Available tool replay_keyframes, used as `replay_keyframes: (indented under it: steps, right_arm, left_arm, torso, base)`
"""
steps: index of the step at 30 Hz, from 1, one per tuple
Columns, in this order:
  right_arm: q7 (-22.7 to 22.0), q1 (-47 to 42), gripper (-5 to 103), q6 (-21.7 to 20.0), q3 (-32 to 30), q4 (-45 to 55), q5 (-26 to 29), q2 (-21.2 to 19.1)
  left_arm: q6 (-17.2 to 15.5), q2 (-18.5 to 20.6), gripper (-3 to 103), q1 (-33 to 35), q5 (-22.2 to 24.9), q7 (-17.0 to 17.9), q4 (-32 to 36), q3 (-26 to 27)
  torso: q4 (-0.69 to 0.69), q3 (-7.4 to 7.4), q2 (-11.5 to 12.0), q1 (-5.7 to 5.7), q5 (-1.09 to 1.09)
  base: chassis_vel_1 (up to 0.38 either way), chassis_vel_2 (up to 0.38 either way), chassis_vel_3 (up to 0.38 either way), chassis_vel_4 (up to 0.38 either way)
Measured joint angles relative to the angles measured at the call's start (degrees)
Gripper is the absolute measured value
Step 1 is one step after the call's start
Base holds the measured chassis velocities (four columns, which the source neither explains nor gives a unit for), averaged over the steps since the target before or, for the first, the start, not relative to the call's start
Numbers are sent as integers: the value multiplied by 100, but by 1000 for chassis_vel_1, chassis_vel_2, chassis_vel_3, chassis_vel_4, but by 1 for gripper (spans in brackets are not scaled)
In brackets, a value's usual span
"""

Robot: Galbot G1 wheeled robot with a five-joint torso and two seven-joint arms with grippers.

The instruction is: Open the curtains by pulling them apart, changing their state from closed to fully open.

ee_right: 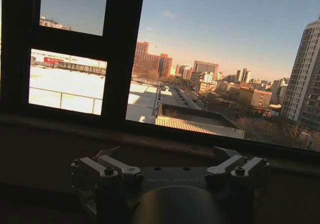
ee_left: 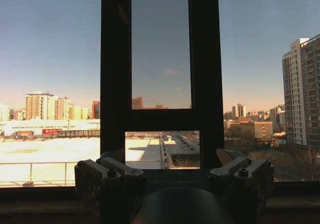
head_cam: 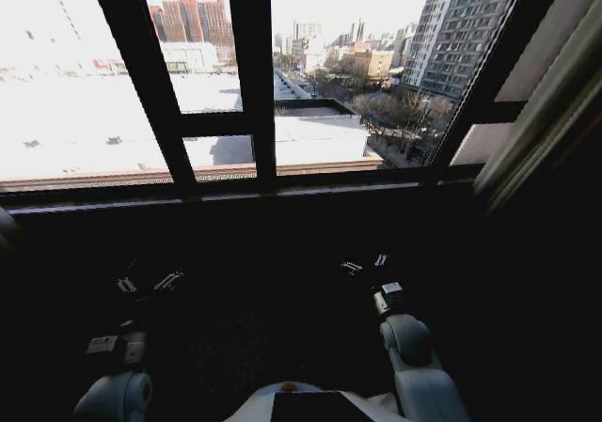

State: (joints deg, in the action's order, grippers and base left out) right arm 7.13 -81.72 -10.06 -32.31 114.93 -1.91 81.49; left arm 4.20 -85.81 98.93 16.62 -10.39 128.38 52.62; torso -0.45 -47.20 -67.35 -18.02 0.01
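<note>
One cream curtain (head_cam: 529, 132) hangs bunched at the far right of the window in the head view, leaving the glass uncovered. My left gripper (head_cam: 146, 283) is held low in the shadow below the sill, left of centre. It is open with nothing between its fingers (ee_left: 112, 170). Right of centre, my right gripper (head_cam: 365, 265) sits at about the same height, also open and empty, its fingers (ee_right: 114, 168) spread wide. Both grippers point at the window and touch no fabric.
Black window frame bars (head_cam: 249, 74) cross the glass, with a dark sill (head_cam: 282, 185) and a dark wall below it. City roofs and towers lie outside. A pale shape (head_cam: 5, 229) shows at the left edge; I cannot tell what it is.
</note>
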Motion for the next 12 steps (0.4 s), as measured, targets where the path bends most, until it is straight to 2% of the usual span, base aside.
replay_keyframes:
  steps: [2,4,12]
  right_arm:
    - [0,24,100,-67,11,26,11,-3]
    - [-22,145,100,-281,34,120,40,-4]
    - [-246,220,100,-406,26,259,119,5]
  left_arm:
    - [-5,19,100,0,22,-27,0,20]
    - [-52,113,100,31,243,-124,12,108]
    - [-201,162,100,-38,447,-119,11,110]
  torso:
    - [0,1,-1,1,-1]
    - [2,2,-4,6,-1]
    - [1,1,-3,3,1]
  base:
    - [0,0,0,0]
    - [0,0,0,0]
    - [0,0,0,0]
